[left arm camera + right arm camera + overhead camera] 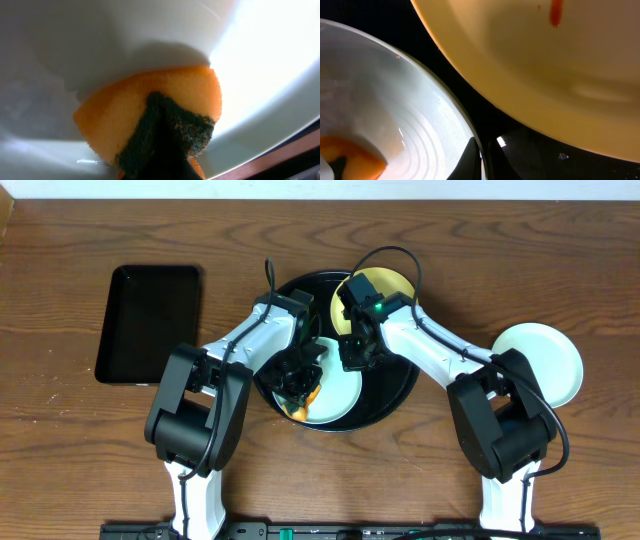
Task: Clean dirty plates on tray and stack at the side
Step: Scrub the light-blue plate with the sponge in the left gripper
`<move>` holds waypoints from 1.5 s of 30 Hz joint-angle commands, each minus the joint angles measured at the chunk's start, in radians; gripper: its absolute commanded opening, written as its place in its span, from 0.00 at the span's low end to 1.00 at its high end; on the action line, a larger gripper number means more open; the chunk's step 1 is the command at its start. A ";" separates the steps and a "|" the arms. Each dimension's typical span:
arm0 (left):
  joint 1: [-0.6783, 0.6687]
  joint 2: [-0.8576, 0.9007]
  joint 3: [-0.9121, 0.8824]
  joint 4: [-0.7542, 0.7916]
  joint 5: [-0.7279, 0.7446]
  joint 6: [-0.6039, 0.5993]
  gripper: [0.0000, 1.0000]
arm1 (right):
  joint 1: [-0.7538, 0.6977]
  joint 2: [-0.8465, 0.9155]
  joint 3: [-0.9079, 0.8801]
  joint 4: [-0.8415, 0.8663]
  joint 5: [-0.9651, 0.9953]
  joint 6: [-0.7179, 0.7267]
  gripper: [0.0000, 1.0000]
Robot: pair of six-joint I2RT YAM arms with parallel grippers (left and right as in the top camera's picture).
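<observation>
The round black tray (402, 392) holds a light blue plate (342, 392) and a pale yellow plate (395, 283). My left gripper (300, 383) is shut on an orange sponge (305, 404) with a dark green scouring side, pressed onto the blue plate. The left wrist view shows the sponge (150, 107) on the plate's surface (100, 45). My right gripper (352, 358) is shut on the blue plate's rim, one finger on each side (482, 160). The yellow plate (545, 65) has a red smear (556, 12). A second light blue plate (545, 360) lies on the table at the right.
A smaller rectangular black tray (150, 323) lies on the wooden table at the left. Both arms cross over the round tray, whose glossy black floor (530, 150) shows between the two plates.
</observation>
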 commanded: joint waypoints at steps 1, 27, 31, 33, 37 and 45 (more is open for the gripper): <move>-0.011 0.041 -0.030 -0.013 0.043 0.078 0.07 | 0.007 0.012 0.010 0.007 -0.015 0.010 0.01; -0.010 0.038 -0.024 0.432 -0.604 -0.652 0.07 | 0.007 0.012 0.010 0.006 -0.015 0.010 0.01; -0.009 0.006 0.000 0.427 -0.624 -0.652 0.07 | 0.007 0.012 0.010 0.007 -0.015 0.010 0.01; -0.008 -0.024 0.010 0.421 -0.624 -0.652 0.07 | 0.007 0.012 0.010 0.008 -0.015 0.010 0.01; 0.003 -0.112 0.020 0.367 -0.624 -0.671 0.07 | 0.004 0.012 0.010 0.005 -0.015 0.010 0.01; 0.016 -0.132 -0.013 0.254 -0.608 -0.919 0.07 | 0.003 0.012 0.010 0.011 -0.025 0.010 0.01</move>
